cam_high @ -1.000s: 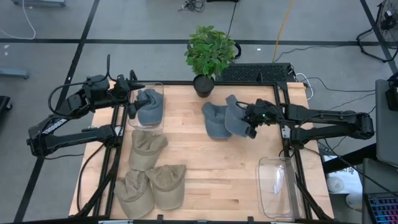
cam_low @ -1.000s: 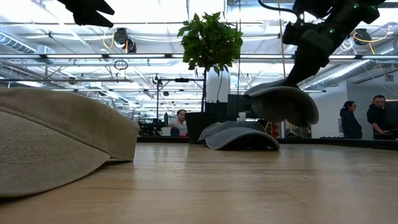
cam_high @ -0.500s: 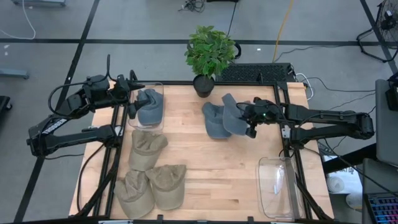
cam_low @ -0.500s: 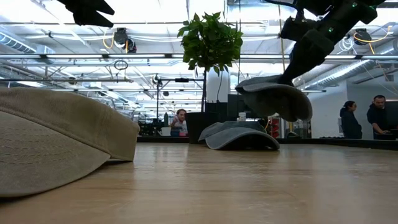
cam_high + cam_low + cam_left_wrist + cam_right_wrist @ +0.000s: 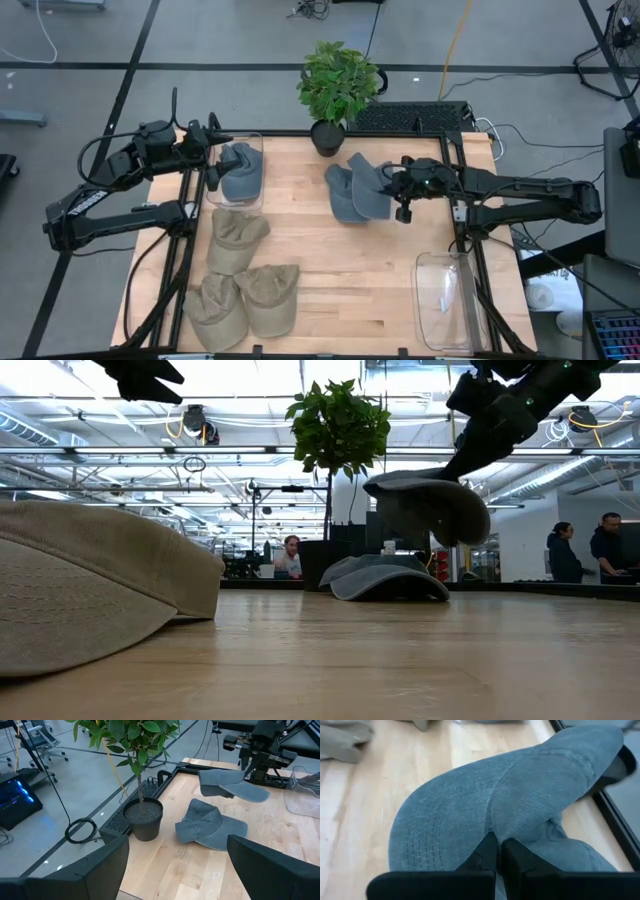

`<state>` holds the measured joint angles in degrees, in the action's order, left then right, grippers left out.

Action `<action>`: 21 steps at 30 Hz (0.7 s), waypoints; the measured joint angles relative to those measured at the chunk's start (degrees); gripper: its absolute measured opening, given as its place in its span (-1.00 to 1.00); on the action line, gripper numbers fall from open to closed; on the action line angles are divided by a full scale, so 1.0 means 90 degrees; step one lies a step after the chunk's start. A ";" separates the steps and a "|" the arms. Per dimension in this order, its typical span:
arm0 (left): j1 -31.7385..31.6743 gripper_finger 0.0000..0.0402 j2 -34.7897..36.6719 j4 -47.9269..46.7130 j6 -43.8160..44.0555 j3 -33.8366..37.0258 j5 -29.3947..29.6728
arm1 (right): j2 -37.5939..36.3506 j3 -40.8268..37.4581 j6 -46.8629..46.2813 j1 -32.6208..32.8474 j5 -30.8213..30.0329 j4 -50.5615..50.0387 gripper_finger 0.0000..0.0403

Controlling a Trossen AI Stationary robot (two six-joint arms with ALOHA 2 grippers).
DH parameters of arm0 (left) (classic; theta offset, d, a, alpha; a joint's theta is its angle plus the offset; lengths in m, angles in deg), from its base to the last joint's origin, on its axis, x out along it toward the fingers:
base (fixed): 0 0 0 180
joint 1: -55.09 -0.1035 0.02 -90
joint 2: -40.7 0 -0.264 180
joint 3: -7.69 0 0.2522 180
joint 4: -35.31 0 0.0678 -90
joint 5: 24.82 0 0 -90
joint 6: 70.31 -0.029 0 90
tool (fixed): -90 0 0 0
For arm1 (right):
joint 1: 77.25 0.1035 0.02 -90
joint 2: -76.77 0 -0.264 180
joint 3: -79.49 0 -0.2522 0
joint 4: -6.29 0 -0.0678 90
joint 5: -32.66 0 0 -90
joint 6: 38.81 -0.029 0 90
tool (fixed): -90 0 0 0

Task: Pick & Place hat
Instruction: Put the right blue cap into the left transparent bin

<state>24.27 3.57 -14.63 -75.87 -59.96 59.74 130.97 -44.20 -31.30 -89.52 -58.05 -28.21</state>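
Right pincer point(image 5: 399, 193) is clamped on a blue hat point(image 5: 368, 188) by its brim, holding it clear of the desk point(image 5: 300, 250) above a second blue hat point(image 5: 338, 193) that lies flat near the potted plant point(image 5: 337, 88). In the low view the held hat point(image 5: 428, 503) hangs well above the lying one point(image 5: 385, 578). Left pincer point(image 5: 214, 160) waits at the desk's left rear with fingers spread, gripping nothing, beside a clear bin point(image 5: 255, 142) with a third blue hat point(image 5: 240, 170) in it. Three tan hats point(image 5: 243, 275) sit front left. Another clear bin point(image 5: 447, 300) is front right.
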 joint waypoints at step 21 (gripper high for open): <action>0.0011 0.73 -0.0307 0.0644 0.0293 0.0000 -0.0254 | 0.0007 -0.0730 0.0733 0.0002 0.0932 0.2224 -1.00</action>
<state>24.37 0.81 -8.83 -73.23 -59.96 57.46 131.04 -50.77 -24.70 -89.50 -49.67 -8.19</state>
